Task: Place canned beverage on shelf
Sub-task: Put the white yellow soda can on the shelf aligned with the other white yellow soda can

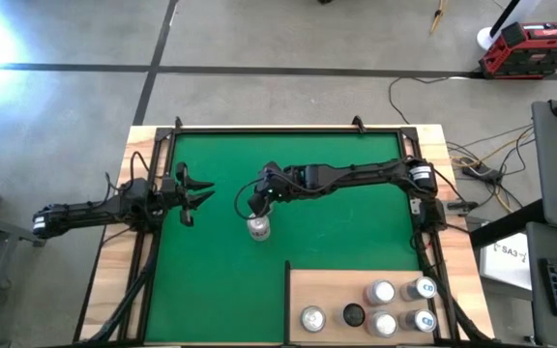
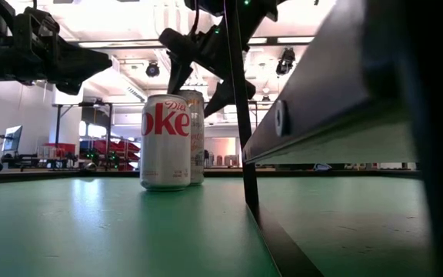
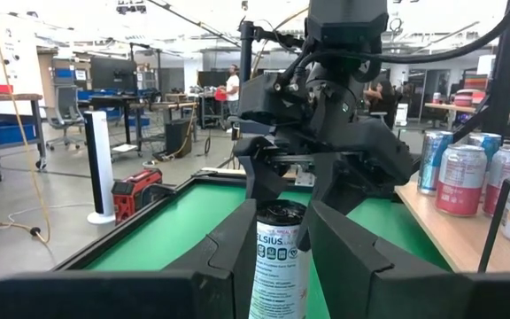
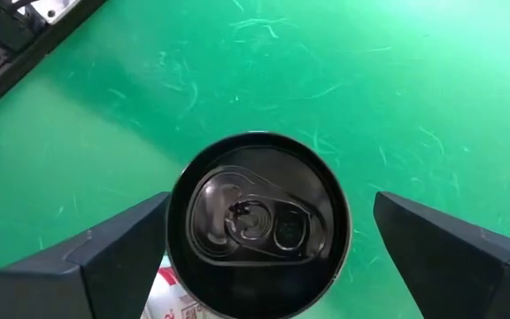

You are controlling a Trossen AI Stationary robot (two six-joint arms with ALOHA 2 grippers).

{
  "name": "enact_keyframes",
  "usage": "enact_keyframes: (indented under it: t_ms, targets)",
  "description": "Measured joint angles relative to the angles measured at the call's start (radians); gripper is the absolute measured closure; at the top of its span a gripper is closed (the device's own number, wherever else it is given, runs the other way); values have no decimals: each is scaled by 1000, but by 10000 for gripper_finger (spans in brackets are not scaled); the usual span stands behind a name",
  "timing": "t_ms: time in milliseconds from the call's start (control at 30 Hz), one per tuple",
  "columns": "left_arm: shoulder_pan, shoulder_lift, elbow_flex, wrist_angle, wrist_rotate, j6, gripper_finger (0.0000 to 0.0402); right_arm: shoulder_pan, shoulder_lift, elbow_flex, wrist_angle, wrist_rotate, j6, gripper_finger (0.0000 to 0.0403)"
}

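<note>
Hovering over a slim can (image 1: 258, 228) that stands upright near the centre of the green mat (image 1: 346, 232), the right claw (image 1: 256, 207) hangs with its jaws spread wide; the right wrist view looks straight down on the can's dark lid (image 4: 257, 223), with a dark finger (image 4: 118, 239) on either side of it and green showing between the right-hand finger and the can, so nothing is gripped. The right arm (image 1: 356, 176) reaches in from the right of the high frame toward its middle. At the left of that frame the left claw (image 1: 193, 194) waits just over the mat's left edge, its fingers parted and empty, pointed toward the can; its wrist view shows the can (image 3: 278, 257) between its own dark fingers farther off, with the right claw (image 3: 321, 190) poised above it. In the low view a white Diet Coke can (image 2: 165, 141) stands on the mat in front of a second can (image 2: 197, 135), with the open claw (image 2: 202, 69) above them. The shelf (image 1: 332, 295), a pale plywood panel, lies in the lower right of the high frame on the worktop, carrying several other cans (image 1: 383, 292), well apart from the can under the claw.
</note>
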State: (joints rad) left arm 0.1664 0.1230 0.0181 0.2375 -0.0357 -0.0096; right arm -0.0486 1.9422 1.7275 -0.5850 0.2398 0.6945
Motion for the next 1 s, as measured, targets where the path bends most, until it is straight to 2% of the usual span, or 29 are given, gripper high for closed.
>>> enact_keyframes:
  t_ms: [200,467,633,800,1000]
  targets:
    - [0,0,0,0,0,0,313,0,4,0,20,23,1,55]
    - [0,0,0,0,0,0,313,0,6,0,28,28,35,151]
    - [0,0,0,0,0,0,313,4,3,0,6,33,108,151]
    - [0,0,0,0,0,0,313,22,-17,-1,-31,25,82,151]
    - [0,0,0,0,0,0,313,59,-65,-3,-83,96,73,151]
